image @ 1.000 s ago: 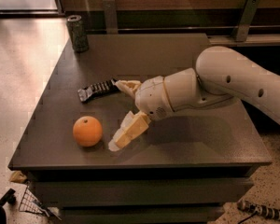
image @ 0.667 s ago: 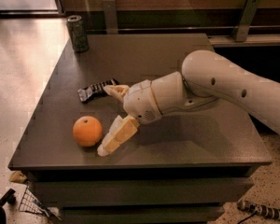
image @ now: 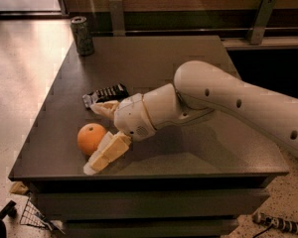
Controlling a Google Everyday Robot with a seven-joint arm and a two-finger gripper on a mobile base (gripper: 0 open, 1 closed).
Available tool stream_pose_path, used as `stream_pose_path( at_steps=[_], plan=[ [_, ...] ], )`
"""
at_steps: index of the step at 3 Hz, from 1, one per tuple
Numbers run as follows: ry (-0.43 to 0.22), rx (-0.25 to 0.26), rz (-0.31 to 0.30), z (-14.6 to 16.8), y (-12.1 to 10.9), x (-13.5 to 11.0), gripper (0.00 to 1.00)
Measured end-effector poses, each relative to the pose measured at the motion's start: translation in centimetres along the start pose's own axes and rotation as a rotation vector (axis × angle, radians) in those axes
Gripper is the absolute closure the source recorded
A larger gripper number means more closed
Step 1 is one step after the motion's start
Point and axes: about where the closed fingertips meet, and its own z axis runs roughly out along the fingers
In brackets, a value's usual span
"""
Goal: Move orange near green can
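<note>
Tool (image: 91, 139) has slid left, seemingly straddling orange (image: 88, 135) near table (image: 213, 157) front edge

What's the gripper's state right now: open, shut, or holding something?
Gripper: open, low at the front left of the table, fingers spread either side of the orange, not closed on it.
</note>
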Motion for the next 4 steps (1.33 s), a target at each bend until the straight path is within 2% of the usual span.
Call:
stream_pose_path(
  at_steps=[1,3,4],
  plan=[
    [-0.016,-0.028,0.001,1.13,0.56,0.27,0.43],
    [-0.013,-0.031,-0.003,1.27,0.71,0.06,0.89],
    [-0.012,-0.034,-0.005,1.36,0.74,-0.09,1.0]
  ],
)
